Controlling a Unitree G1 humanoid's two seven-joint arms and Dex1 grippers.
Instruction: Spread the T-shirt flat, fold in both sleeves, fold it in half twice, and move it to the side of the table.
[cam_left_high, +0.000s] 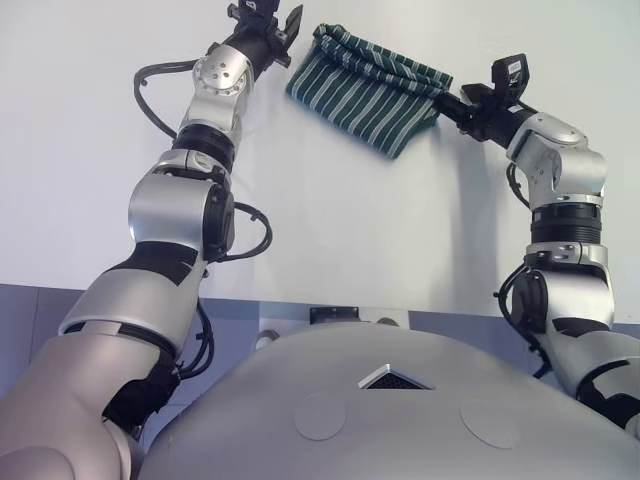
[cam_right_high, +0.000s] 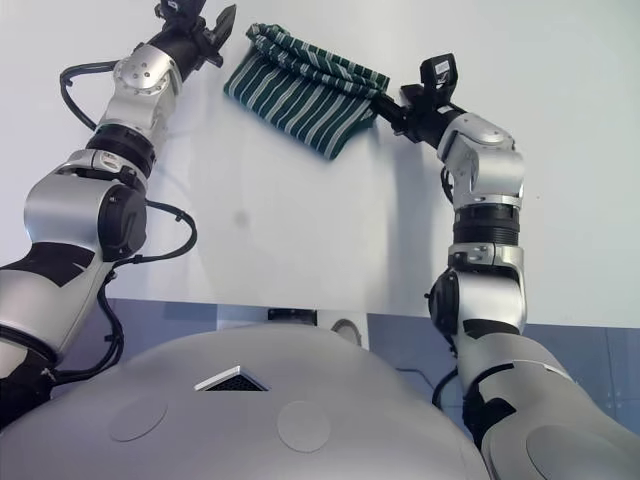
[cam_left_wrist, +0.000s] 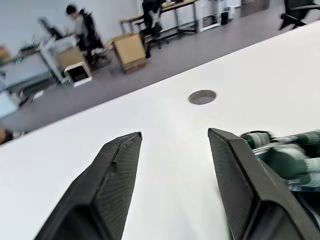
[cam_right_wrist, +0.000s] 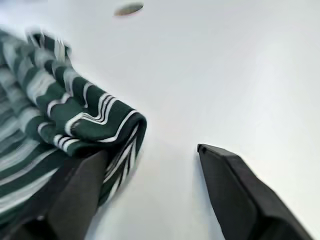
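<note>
A round cable hole (cam_left_wrist: 202, 97) sits in the white tabletop (cam_left_high: 330, 220) near its far edge. Beyond that edge lies grey floor with a cardboard box (cam_left_wrist: 129, 50) and desks. Nothing stands between either hand and the cloth.

The T-shirt (cam_left_high: 365, 90), green with pale stripes, lies folded into a thick, slanted bundle on the far part of the tabletop, between the two arms. The left hand (cam_left_high: 276, 24) hovers just beside the bundle's left end, fingers (cam_left_wrist: 117, 165) apart with only bare tabletop in the gap. The right hand (cam_left_high: 443, 100) is at the bundle's right corner, its fingers also spread. In the right wrist view one finger (cam_right_wrist: 80, 190) sits against the rolled fold of the shirt, and the other finger is over bare tabletop. I cannot tell whether cloth is pressed under that finger.

Broad white tabletop runs from the bundle to the near edge, and more lies open toward the left and right edges.
</note>
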